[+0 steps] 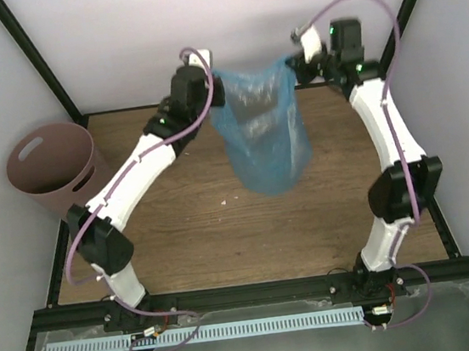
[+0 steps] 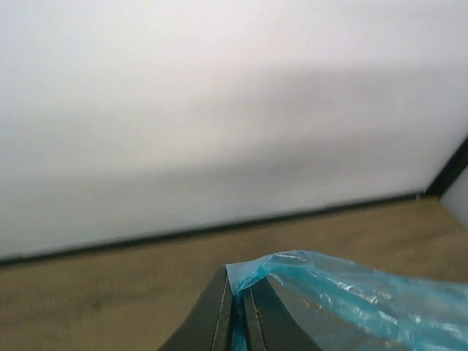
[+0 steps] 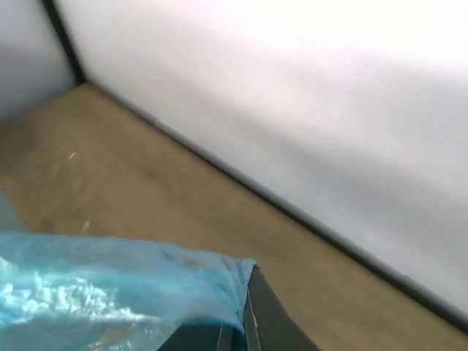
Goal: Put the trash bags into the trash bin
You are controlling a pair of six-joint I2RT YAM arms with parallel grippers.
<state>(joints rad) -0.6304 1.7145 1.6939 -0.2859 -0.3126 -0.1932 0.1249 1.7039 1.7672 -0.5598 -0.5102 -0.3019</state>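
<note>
my left gripper [image 2: 240,294] is clamped on one top corner of the trash bag [image 1: 264,133]. the left wrist view shows what the overhead cannot: two dark fingers [image 2: 212,322] pressed together with a fold of blue film squeezed up between them. the right gripper [image 3: 240,322] is closed the same way on the opposite corner, and in the right wrist view the film bunches against the inner face of one finger [image 3: 272,322]. each wrist camera catches only its own corner of the bag, a strip of brown table and the white back wall [image 2: 219,110].

only the overhead gives me the whole picture. both arms reach up and inward toward the back of the cell, and the bag hangs between them with its top edge stretched from one gripper to the other. it narrows to a rounded bottom over the far middle of the table [image 1: 190,232]; i cannot tell whether that bottom touches the wood.

the bag is thin, translucent light blue, glossy and heavily wrinkled, with pale highlights down its middle. the trash bin [image 1: 69,185] stands upright at the table's far left corner, mauve-brown, oval cut-outs near its rim, well apart from the bag and beside the left arm's elbow.
</note>
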